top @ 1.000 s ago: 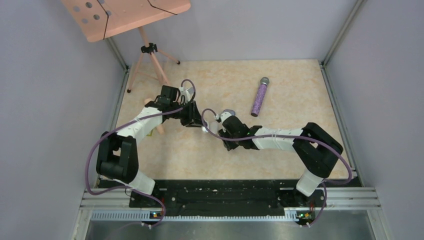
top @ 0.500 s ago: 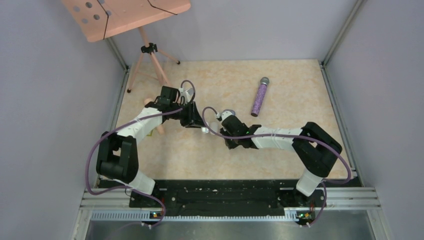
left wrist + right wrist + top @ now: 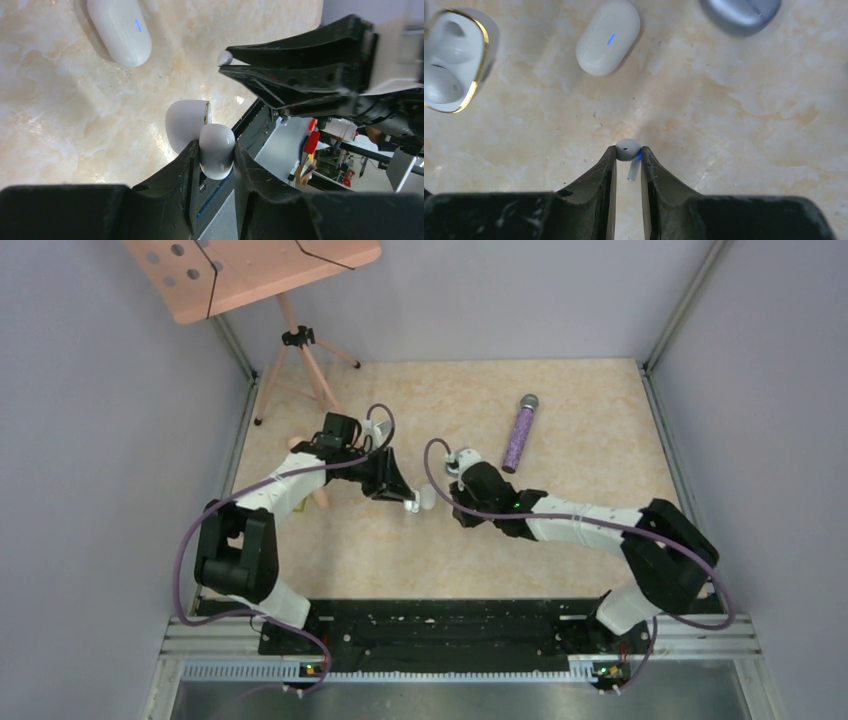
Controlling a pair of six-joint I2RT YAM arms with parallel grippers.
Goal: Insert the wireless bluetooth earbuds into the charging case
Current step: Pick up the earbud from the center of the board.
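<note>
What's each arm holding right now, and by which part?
Left fingers clamp the open white charging case by one half of its shell. Right fingers pinch a white earbud at its rounded head, stem between them.

The earbud (image 3: 628, 150) is white, the charging case (image 3: 483, 50) white with gold rim, the table (image 3: 734, 100) marbled beige, the microphone (image 3: 519, 433) purple.

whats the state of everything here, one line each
left gripper: shut on open case
open case: lid open, gripped by its body
right gripper: shut on white earbud
white earbud: pinched, not in a case
white case: closed, blue light on
grey case: looks closed
microphone: lying flat
</note>
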